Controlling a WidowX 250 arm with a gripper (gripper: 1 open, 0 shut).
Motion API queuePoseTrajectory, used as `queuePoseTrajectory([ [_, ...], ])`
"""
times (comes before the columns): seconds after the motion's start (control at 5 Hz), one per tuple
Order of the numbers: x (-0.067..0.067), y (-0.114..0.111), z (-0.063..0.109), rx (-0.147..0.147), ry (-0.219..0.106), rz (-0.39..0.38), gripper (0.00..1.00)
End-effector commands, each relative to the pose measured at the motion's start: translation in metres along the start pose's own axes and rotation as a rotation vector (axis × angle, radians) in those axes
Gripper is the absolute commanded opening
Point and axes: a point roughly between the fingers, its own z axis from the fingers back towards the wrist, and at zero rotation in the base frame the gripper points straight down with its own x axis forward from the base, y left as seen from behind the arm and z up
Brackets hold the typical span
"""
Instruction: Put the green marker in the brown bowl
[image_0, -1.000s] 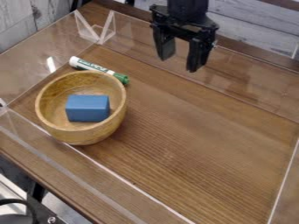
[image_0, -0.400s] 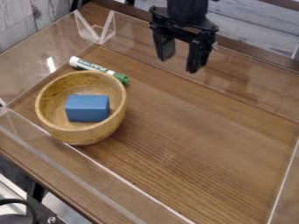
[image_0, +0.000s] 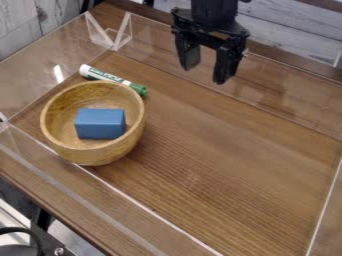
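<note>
The green marker (image_0: 112, 79) lies flat on the wooden table just behind the brown bowl (image_0: 60, 138), its dark green cap pointing right. It touches nothing but the table. Inside the bowl rests a blue rectangular block (image_0: 100, 122). My black gripper (image_0: 209, 62) hangs above the table at the back, to the right of the marker and well apart from it. Its fingers stand open with nothing between them.
Low clear plastic walls (image_0: 160, 215) fence the wooden table on all sides. A clear triangular stand (image_0: 110, 32) sits at the back left. Bare wood (image_0: 241, 150) stretches to the right of the bowl.
</note>
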Motion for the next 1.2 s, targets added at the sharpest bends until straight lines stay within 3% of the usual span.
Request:
queuePoseTrajectory([
  [0.0,0.0076,-0.0019,0.0256,0.019,-0.079,-0.038,1.0],
  [1.0,0.0097,0.0024,0.0236,0.015,-0.038,-0.067,1.0],
])
